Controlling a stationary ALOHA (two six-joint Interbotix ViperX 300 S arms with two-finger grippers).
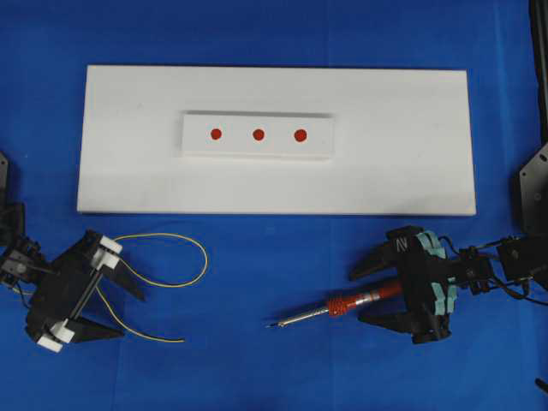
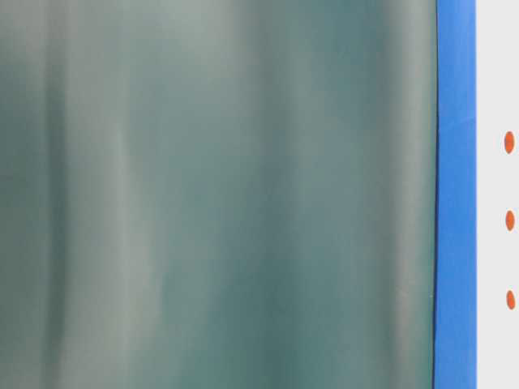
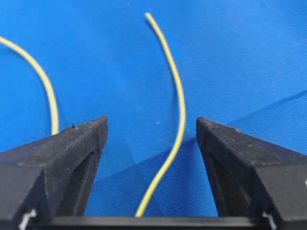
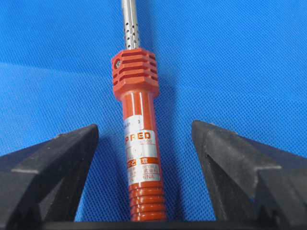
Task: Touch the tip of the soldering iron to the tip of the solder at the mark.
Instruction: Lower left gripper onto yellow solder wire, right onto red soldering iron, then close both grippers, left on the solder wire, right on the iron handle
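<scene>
At 8 o'clock on the blue tabletop [image 1: 282,274], the left gripper [image 1: 116,300] sits low over the solder [image 1: 163,282], fingers [image 3: 72,158] apart w/ the yellow wire running between them, not touching either in the left wrist view. The solder loops out toward 3 o'clock from that gripper, loose end lying near 6 o'clock of the loop.

At 4 o'clock, the right gripper [image 1: 370,293] straddles the iron [image 1: 342,306]: fingers [image 4: 230,158] apart, red handle between them w/ gaps both sides, no clamp yet. Iron lies flat on the cloth, tip pointing toward 9 o'clock, well apart from the solder.

At 12 o'clock, white board [image 1: 411,154] carries a small white block [image 1: 321,137] w/ three red marks [image 1: 259,134] in a row. Table-level view mostly blocked by a blurred grey-green surface; marks show at its right edge.
</scene>
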